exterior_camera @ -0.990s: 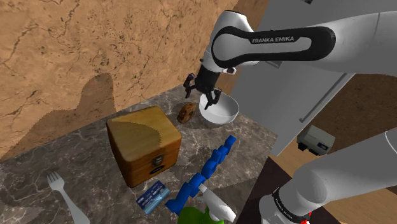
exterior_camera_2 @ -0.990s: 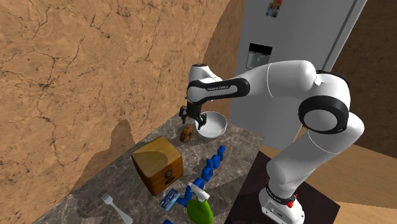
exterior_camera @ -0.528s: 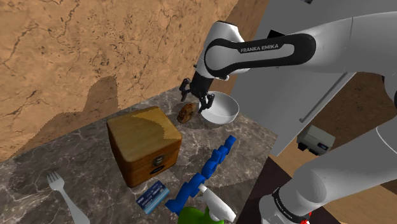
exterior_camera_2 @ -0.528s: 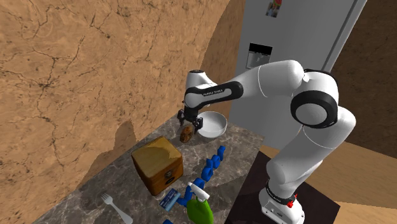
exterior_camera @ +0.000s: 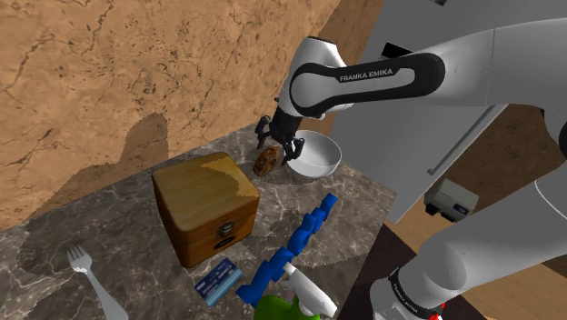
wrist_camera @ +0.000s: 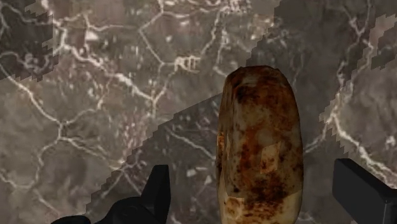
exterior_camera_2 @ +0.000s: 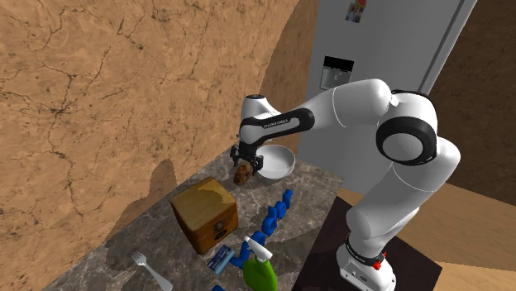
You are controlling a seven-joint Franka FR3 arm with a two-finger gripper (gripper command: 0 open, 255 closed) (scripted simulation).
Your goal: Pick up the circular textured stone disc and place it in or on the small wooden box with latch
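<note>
Gripper (exterior_camera: 280, 148): black, beyond the wooden box (exterior_camera: 204, 207), low over the disc; jaws spread wide, grasping nothing
Fingers (wrist_camera: 156, 189): one on either side of the disc, a gap showing on both sides
Stone disc (wrist_camera: 257, 146): mottled rusty brown, standing on its edge on the marble counter (exterior_camera: 118, 227); just past the box's far corner, apart from it
White bowl (exterior_camera: 313, 156): farther from the box than the disc, close beside it
Box: lid shut, latch on its front face
</note>
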